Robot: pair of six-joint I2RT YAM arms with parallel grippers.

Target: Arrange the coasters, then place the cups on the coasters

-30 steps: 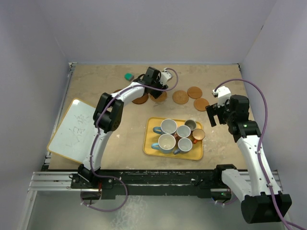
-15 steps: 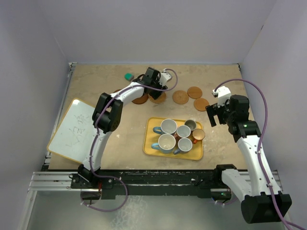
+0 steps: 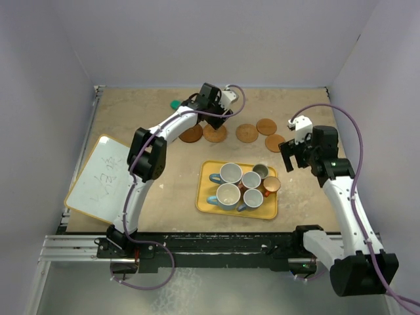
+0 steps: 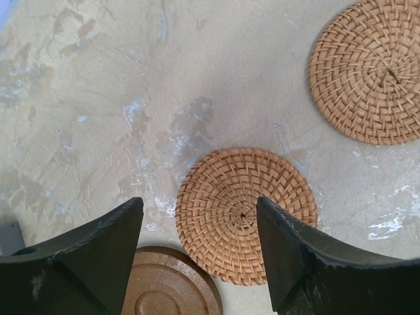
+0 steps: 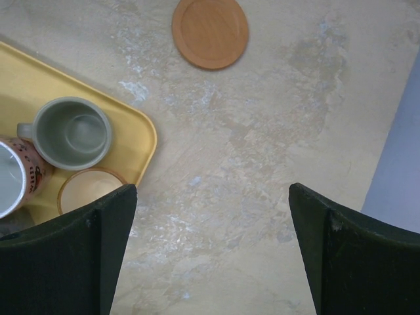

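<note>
Several brown coasters lie in a row at the back of the table: (image 3: 191,134), (image 3: 214,133), (image 3: 246,133), (image 3: 266,126), (image 3: 275,142). My left gripper (image 3: 212,110) hovers open just behind the second one. In the left wrist view that woven coaster (image 4: 243,213) lies flat below my open left gripper (image 4: 199,209), beside a smooth wooden coaster (image 4: 167,285) and another woven coaster (image 4: 371,72). The cups (image 3: 230,173) stand crowded on the yellow tray (image 3: 205,203). My right gripper (image 3: 289,157) hangs open and holds nothing, right of the tray; below it are bare table, a coaster (image 5: 210,31) and a grey cup (image 5: 71,133).
A white board (image 3: 102,177) lies at the left edge of the table. A small teal block (image 3: 174,104) sits at the back left, close to my left arm. Walls close the table at the back and both sides.
My left gripper has risen and drawn back from the woven coaster, jaws a little wider; the coaster now lies mostly uncovered. My right arm has shifted slightly towards the back.
</note>
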